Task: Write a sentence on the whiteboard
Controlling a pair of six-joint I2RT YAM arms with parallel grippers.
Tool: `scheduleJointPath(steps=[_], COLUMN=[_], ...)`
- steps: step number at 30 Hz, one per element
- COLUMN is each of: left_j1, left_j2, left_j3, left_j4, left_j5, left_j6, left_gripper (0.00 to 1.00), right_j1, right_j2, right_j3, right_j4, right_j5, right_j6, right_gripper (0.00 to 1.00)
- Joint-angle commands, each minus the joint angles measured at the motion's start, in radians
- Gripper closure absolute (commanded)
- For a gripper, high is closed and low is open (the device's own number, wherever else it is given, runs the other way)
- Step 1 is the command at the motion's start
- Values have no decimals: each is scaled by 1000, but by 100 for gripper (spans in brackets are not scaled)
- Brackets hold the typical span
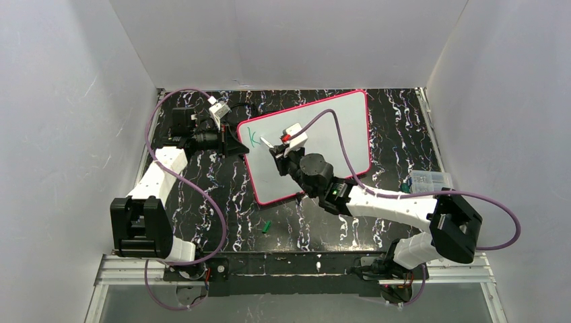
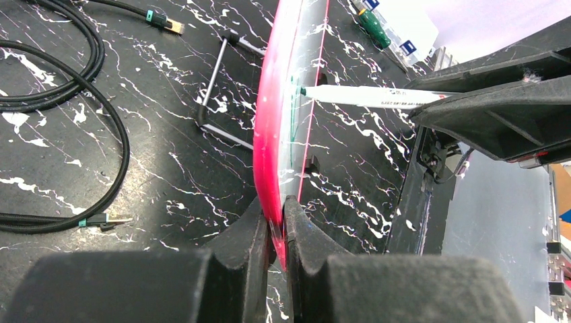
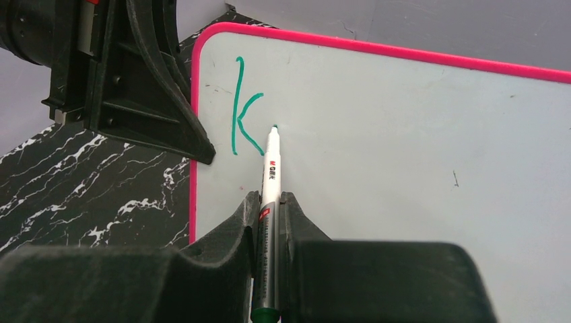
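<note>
The whiteboard [image 1: 337,134], white with a pink-red rim, is propped tilted on the black marbled table. My left gripper [image 1: 241,149] is shut on its left rim; the left wrist view shows the jaws [image 2: 278,225] clamped on the pink edge [image 2: 273,134]. My right gripper [image 1: 277,153] is shut on a white green-tipped marker [image 3: 271,175], jaws [image 3: 269,202] tight on its barrel. The tip touches the board just right of a green "k" [image 3: 242,108], the only letter of the sentence written. The marker also shows in the left wrist view [image 2: 377,96].
A small green cap [image 1: 266,227] lies on the table in front of the board. A clear plastic box [image 1: 431,180] sits at the right edge. Black cables [image 2: 101,101] and a wire stand [image 2: 215,87] lie behind the board. White walls enclose the table.
</note>
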Motion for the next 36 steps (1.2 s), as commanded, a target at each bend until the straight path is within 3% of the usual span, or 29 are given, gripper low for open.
scheduleJointPath(steps=[1, 20, 36], left_j1=[-7, -5, -6], left_j2=[-38, -37, -40], left_j3=[13, 13, 13], left_j4=[-30, -36, -39], left_j5=[-57, -62, -64], left_j6=[62, 67, 70], left_gripper=[100, 100, 100], right_j1=[4, 5, 5], right_j2=[-15, -86, -6], right_j3=[-21, -31, 48], right_j4=[7, 59, 90], right_j5=[19, -41, 8], right_j6=[34, 33, -29], right_gripper=[99, 99, 99])
